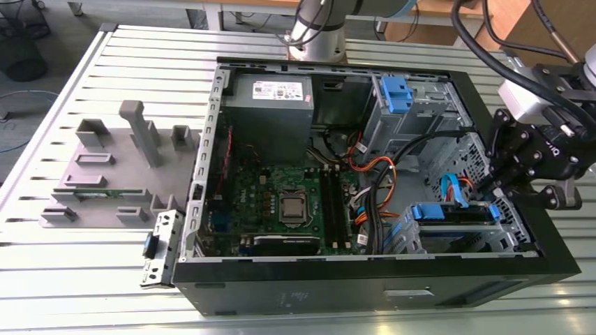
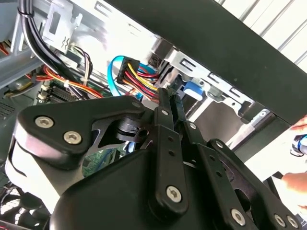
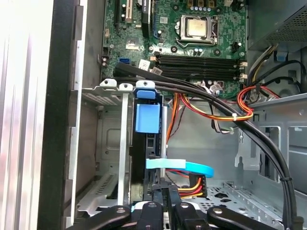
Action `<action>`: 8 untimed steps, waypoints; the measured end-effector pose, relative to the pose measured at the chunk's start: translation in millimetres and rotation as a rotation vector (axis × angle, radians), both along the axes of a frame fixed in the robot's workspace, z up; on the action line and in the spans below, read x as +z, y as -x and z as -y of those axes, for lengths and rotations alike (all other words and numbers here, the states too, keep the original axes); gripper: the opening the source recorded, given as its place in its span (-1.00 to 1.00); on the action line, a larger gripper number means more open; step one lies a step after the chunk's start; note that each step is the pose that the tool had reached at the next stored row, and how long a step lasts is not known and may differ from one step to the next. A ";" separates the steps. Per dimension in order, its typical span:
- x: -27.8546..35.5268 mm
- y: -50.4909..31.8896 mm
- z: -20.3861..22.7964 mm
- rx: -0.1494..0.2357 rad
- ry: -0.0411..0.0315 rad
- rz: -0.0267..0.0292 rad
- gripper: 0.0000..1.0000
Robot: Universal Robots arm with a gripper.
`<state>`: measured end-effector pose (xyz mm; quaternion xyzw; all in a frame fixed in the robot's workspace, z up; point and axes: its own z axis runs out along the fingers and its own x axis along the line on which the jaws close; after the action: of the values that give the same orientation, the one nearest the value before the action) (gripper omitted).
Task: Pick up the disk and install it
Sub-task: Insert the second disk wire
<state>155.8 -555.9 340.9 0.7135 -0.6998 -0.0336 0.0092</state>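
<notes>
Gripper (image 1: 496,187) fingers are pressed together at the end of one disk (image 3: 147,120), which sits in the drive cage (image 3: 103,143) of one open computer case (image 1: 521,262). Blue carrier frame shows at its edge. One processor (image 3: 196,28) and four memory slots (image 3: 199,62) lie on the motherboard (image 1: 279,188).

Ribbed metal table (image 1: 56,279) — grey floor (image 1: 38,91) and cables beyond.

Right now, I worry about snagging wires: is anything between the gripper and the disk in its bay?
Yes. In the first wrist view a light-blue flat cable crosses the disk at its near edge, just ahead of the gripper, with coloured power wires beside it.
</notes>
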 end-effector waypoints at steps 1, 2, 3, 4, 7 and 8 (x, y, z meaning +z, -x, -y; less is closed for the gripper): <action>0.0 0.0 1.3 0.000 0.0001 0.0000 -0.67; 0.0 0.0 2.4 0.000 -0.0001 0.0000 -0.67; -0.1 0.0 3.3 0.001 -0.0002 -0.0001 -0.67; 0.0 0.0 4.1 0.001 0.0000 0.0000 -0.67; 0.0 0.0 6.4 0.001 0.0001 0.0000 -0.67; 0.0 0.0 7.6 0.001 0.0001 0.0000 -0.67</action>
<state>155.8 -563.5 340.8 0.7138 -0.6995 -0.0335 0.0092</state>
